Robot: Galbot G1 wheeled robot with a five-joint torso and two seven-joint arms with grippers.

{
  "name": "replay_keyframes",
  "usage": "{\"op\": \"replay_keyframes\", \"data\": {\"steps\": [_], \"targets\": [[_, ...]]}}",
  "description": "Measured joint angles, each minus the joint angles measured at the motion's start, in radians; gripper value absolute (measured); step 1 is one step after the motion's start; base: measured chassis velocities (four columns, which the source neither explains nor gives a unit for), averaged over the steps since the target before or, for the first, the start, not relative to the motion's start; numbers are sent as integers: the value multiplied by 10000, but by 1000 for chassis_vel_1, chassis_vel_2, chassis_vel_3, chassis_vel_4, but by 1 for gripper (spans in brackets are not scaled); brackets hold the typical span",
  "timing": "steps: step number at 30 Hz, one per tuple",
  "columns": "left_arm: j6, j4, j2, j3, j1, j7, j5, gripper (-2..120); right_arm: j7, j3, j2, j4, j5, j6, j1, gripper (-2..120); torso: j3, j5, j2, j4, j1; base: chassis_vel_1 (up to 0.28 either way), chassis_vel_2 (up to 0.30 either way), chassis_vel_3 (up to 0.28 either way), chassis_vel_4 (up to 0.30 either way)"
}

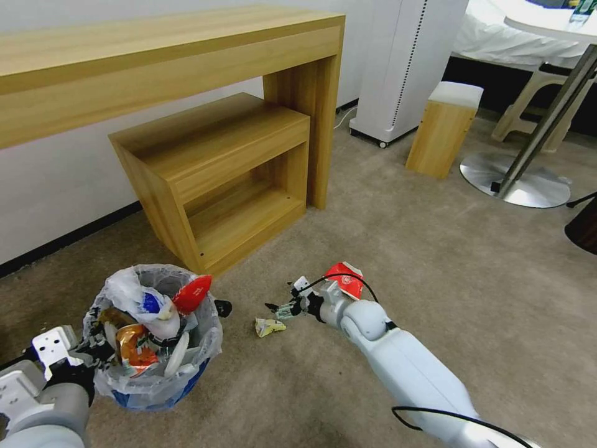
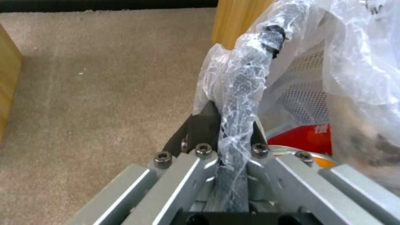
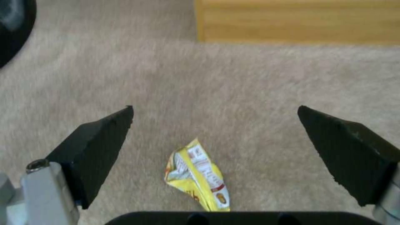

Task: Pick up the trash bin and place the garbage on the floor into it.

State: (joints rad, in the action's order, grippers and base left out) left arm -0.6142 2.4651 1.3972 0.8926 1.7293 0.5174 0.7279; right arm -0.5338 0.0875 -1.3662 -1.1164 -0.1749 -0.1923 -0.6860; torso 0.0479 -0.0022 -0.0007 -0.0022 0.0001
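While the beige floor (image 1: 435, 280) spreads wide before me, the long wooden desk (image 1: 168, 56) runs along the wall with a lower wooden shelf unit (image 1: 211, 168) tucked under it. Just in front of that unit, at my left, is the trash bin (image 1: 155, 386), its blue wall wrapped in a whitish bag liner (image 2: 358, 62) and heaped with litter, a red wrapper (image 1: 191, 294) sticking up at the top. My left gripper (image 2: 227, 125) is at the bin's left side, its fingers pressed together on the rim with the liner crumpled between them. My right arm reaches forward and down over the carpet, and my right gripper (image 3: 214, 147) hovers low with its two black fingers (image 3: 100, 140) spread wide apart, touching nothing. Between those fingers, on the carpet just beside the bin, lies a small crumpled yellow wrapper (image 3: 200, 178). Another piece of red packaging (image 1: 346, 278) lies on the carpet just behind my right wrist.
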Motion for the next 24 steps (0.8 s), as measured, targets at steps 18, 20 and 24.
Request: {"op": "replay_keyframes", "data": {"steps": [18, 20, 24], "targets": [[114, -71, 175, 21, 27, -7, -283, 1, -934, -930, -2477, 4423, 2967, 946, 1092, 96, -1, -1, 0, -1, 0, 0, 0, 0, 0], [125, -79, 210, -29, 22, -8, -367, 1, -850, -1016, -2484, 4594, 3216, 860, 1099, 99, -1, 2, 0, 0, 0, 0, 0, 0, 0], [146, -99, 247, -75, 33, -7, -460, 1, -441, -1128, -2467, 4785, 3533, 664, 1091, 100, -1, 1, 0, -1, 0, 0, 0, 0, 0]]}}
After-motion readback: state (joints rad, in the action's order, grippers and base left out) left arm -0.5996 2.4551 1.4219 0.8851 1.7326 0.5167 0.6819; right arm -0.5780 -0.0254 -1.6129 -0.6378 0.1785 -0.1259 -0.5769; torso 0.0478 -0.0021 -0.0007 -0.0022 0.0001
